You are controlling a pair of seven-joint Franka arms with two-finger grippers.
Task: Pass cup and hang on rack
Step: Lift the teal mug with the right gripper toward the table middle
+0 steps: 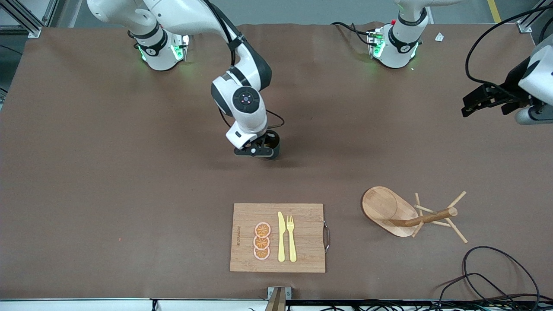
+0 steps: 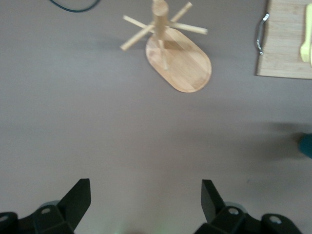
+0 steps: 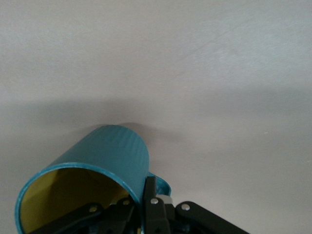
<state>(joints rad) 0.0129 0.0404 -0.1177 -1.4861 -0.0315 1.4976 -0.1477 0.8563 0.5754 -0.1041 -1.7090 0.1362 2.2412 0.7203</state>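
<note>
While the right gripper (image 1: 263, 149) is pinching the cup (image 3: 97, 170) by its rim, one finger (image 3: 150, 202) is pressing the outer wall beside the handle and the other is sitting inside. The left gripper (image 1: 481, 101) is waiting with its fingers (image 2: 78, 197) spread wide and nothing between them; the rack (image 1: 410, 214) is standing well apart from them, near the board (image 1: 278, 237).

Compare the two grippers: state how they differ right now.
The right gripper is shut on the cup, one finger inside the rim; the left gripper is open and holds nothing. The right gripper sits low at the table's middle, while the left gripper waits up over the left arm's end of the table, looking toward the rack. Both have dark two-finger jaws.
</note>
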